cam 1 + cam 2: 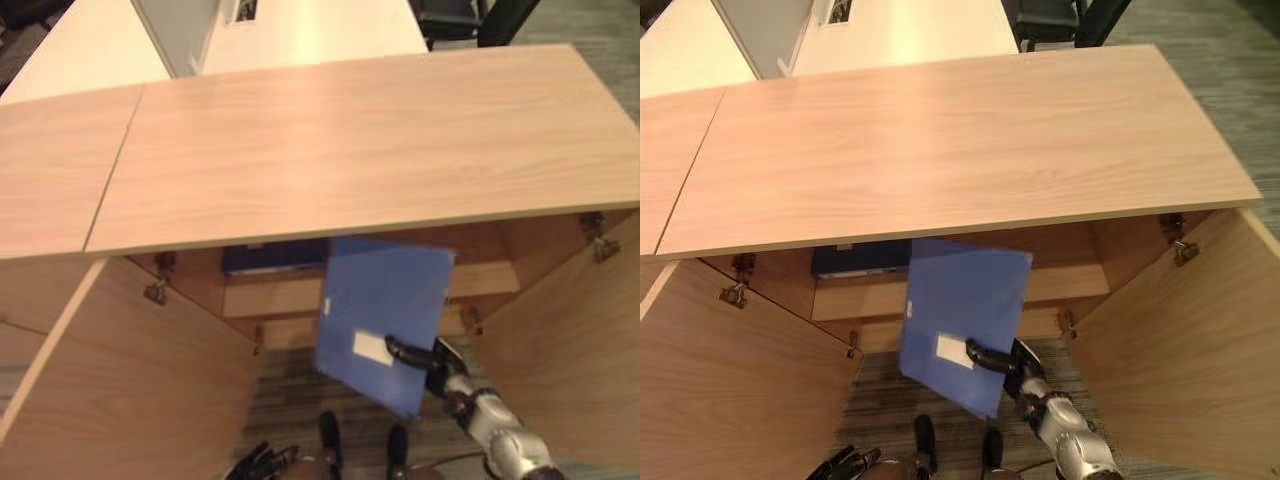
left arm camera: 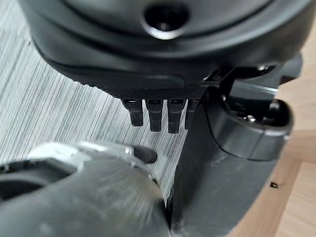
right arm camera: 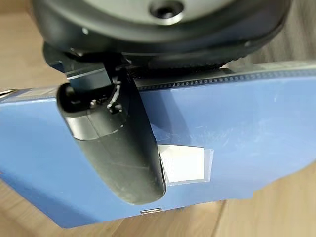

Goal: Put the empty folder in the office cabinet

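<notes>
Here the office cabinet point(image 1: 330, 160) stands with both doors swung wide, its broad light-wood top nearest the camera's upper field and its dark inside visible below that top's front edge. The blue folder point(image 1: 385, 310) hangs in the air in front of the opening, between the left door point(image 1: 130, 390) and the right door point(image 1: 570, 350), its upper edge reaching just under the cabinet's top edge and its lower corner over the striped carpet point(image 1: 290, 400). It is tilted, and a white label point(image 1: 371, 347) sits on its face close to the grip. The right hand point(image 1: 425, 362) clamps the folder at its lower right part: the thumb point(image 3: 116, 143) lies across the blue face beside the label, with the remaining fingers behind the cover.

Inside the cabinet, left of the folder and on the upper shelf point(image 1: 275, 295), lies a dark blue item point(image 1: 272, 257); the folder's top edge is just beside it. Metal hinges point(image 1: 156, 290) sit at the door edges on both sides of the opening.

The left hand point(image 1: 262, 462) hangs low beside the left door, away from the folder, its fingers point(image 2: 155, 114) loosely extended and empty over the carpet.

Behind the cabinet stand pale desks point(image 1: 300, 35).
</notes>
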### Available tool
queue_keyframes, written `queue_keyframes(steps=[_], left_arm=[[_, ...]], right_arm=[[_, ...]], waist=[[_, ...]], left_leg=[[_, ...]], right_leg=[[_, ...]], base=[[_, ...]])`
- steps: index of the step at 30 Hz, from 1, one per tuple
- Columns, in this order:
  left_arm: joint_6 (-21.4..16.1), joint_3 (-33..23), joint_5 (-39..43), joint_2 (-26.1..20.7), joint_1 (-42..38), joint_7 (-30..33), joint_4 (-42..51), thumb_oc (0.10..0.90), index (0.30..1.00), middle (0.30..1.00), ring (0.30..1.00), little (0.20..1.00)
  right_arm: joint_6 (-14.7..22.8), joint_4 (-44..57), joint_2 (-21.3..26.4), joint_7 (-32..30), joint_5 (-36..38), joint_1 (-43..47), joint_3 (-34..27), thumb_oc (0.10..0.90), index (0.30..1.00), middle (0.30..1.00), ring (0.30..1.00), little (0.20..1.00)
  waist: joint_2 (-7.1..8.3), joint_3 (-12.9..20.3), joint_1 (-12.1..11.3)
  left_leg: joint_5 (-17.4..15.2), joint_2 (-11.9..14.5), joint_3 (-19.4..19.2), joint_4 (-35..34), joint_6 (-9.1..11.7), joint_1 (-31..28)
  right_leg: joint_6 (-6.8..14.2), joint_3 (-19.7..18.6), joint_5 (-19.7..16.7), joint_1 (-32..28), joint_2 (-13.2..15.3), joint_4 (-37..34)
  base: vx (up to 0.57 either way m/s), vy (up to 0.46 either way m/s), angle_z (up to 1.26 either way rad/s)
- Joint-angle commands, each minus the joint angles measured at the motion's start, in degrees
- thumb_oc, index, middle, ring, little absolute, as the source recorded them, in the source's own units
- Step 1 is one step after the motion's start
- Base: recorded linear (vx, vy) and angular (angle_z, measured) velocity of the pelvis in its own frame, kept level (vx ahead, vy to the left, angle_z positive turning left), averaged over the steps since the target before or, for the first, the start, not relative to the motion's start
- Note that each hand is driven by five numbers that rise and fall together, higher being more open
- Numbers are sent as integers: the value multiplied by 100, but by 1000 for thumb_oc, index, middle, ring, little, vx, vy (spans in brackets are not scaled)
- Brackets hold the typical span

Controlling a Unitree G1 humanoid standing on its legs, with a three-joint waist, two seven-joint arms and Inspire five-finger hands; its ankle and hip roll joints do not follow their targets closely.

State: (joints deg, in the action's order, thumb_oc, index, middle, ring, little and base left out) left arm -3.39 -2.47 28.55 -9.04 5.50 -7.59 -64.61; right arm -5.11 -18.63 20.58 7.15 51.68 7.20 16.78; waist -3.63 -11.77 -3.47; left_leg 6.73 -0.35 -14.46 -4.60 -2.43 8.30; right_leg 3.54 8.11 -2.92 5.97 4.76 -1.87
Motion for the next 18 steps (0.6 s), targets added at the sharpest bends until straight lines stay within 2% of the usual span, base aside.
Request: queue_keyframes(steps=[1, 3, 4, 5, 6, 7, 8, 9, 12, 13, 14, 18], left_arm=[[-30, 342, -187, -433, 331, 361, -383, 800, 900, 900, 900, 900], [-75, 497, -199, -504, 305, 470, -251, 800, 900, 900, 900, 900], [-59, 549, -177, -553, 318, 508, -189, 800, 900, 900, 900, 900], [-65, 613, -171, -591, 335, 536, -122, 800, 900, 900, 900, 900], [-65, 612, -171, -592, 334, 536, -122, 800, 900, 900, 900, 900], [-66, 689, -138, -619, 362, 569, -40, 800, 900, 900, 900, 900], [-44, 764, -26, -651, 377, 591, 99, 800, 900, 900, 900, 900], [-70, 796, 33, -689, 350, 622, 138, 800, 900, 900, 900, 900], [-100, 956, 78, -673, 354, 725, 409, 800, 900, 900, 900, 900], [-96, 958, 80, -676, 351, 730, 418, 800, 900, 900, 900, 900], [-86, 1041, 174, -658, 361, 771, 587, 800, 900, 900, 900, 900], [-89, 1270, 155, -694, 340, 880, 704, 800, 900, 900, 900, 900]], right_arm=[[961, 859, -369, 92, 1208, 1146, -304, 400, 300, 300, 300, 300], [1168, 632, -495, -107, 1602, 1714, -304, 400, 300, 300, 300, 300], [1259, 536, -560, -207, 1715, 1989, -371, 400, 300, 300, 300, 300], [1305, 437, -598, -269, 1814, 2232, -454, 400, 300, 300, 300, 300], [1305, 435, -598, -269, 1814, 2233, -454, 400, 300, 300, 300, 300], [1389, 313, -588, -354, 1911, 2505, -481, 400, 300, 300, 300, 300], [1509, 117, -653, -462, 2077, 2844, -653, 400, 300, 300, 300, 300], [1634, -67, -670, -482, 2215, 2981, -788, 400, 300, 300, 300, 300], [2006, -311, -725, -741, 2510, 3382, -1183, 400, 300, 300, 300, 300], [2009, -318, -724, -742, 2511, 3393, -1188, 400, 300, 300, 300, 300], [2250, -429, -678, -848, 2662, 3586, -1380, 400, 300, 300, 300, 300], [2666, -458, -659, -1026, 2786, 4012, -1587, 400, 300, 300, 300, 300]], waist=[[136, -302, -118], [87, -600, -193], [95, -688, -312], [130, -747, -394], [129, -748, -394], [193, -813, -454], [272, -915, -503], [281, -997, -503], [296, -1130, -494], [294, -1138, -493], [269, -1277, -521], [184, -1434, -566]], left_leg=[[-362, 2, 21, 298, 231, 325], [-427, 40, -181, 473, 153, 477], [-449, 98, -319, 525, 174, 560], [-457, 129, -419, 589, 200, 645], [-458, 130, -418, 590, 200, 646], [-454, 178, -537, 621, 237, 697], [-439, 222, -605, 658, 284, 772], [-460, 243, -580, 701, 297, 833], [-539, 184, -462, 909, 291, 1006], [-544, 188, -456, 921, 293, 1010], [-567, 212, -415, 1002, 317, 1116], [-657, 246, -330, 1246, 331, 1439]], right_leg=[[243, -48, 685, 320, 309, 1125], [301, 56, 549, 919, 471, 1900], [268, 357, 535, 1054, 627, 2002], [237, 676, 485, 1044, 751, 1909], [236, 677, 484, 1043, 750, 1908], [198, 986, 382, 1053, 775, 1706], [188, 1223, 236, 1184, 609, 1306], [214, 1254, 135, 1334, 529, 1190], [223, 1300, 63, 1255, 489, 852], [221, 1308, 60, 1246, 486, 842], [196, 1339, 81, 1288, 460, 877], [159, 1320, 139, 1538, 504, 1066]], base=[[-144, 252, -46], [-188, 221, -31], [-160, 114, -32], [-80, 55, -56], [-64, -9, -84], [-60, -65, -71], [-72, -88, -54], [-33, -111, -45], [-2, -69, -8], [-21, -64, 38], [-33, -72, 29], [-31, -98, 2]])
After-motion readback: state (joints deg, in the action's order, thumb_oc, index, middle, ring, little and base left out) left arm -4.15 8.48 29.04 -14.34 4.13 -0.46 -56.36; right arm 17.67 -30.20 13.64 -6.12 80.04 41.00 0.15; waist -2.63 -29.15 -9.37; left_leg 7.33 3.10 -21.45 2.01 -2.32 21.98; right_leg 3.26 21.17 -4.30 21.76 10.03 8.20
